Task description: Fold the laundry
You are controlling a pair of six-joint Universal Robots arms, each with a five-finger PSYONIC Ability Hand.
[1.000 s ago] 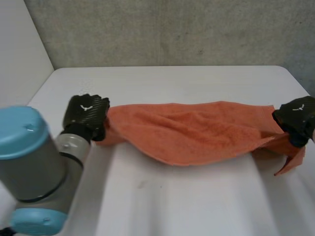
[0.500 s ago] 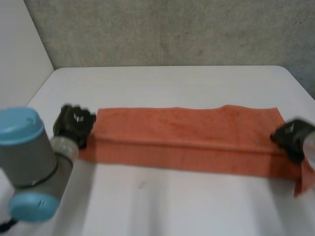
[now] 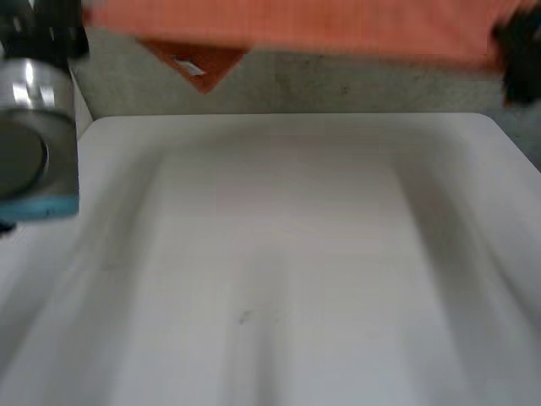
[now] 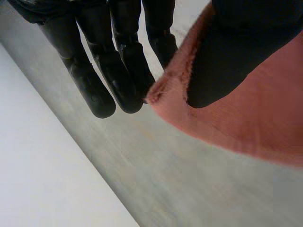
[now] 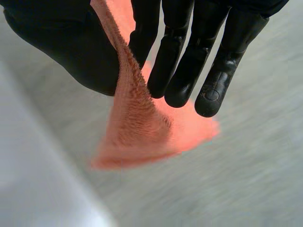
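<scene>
An orange towel (image 3: 287, 32) hangs stretched out high above the white table (image 3: 279, 254), with a corner bearing a white tag (image 3: 190, 66) dangling below its left part. My left hand (image 3: 42, 30) holds the towel's left end. In the left wrist view its thumb (image 4: 227, 56) pinches the towel's edge (image 4: 236, 127) against the fingers (image 4: 118, 71). My right hand (image 3: 517, 51) holds the right end. In the right wrist view the towel (image 5: 137, 123) is pinched between its thumb (image 5: 71, 47) and fingers (image 5: 189, 61).
A grey concrete wall (image 3: 338, 85) stands behind the table. A white side wall (image 3: 80, 110) runs along the left. My left arm's grey joint with a blue cap (image 3: 34, 161) hangs at the left edge.
Both hands have risen quickly with the towel, from low over the table to high above it. The towel left the table and now hangs taut between them.
</scene>
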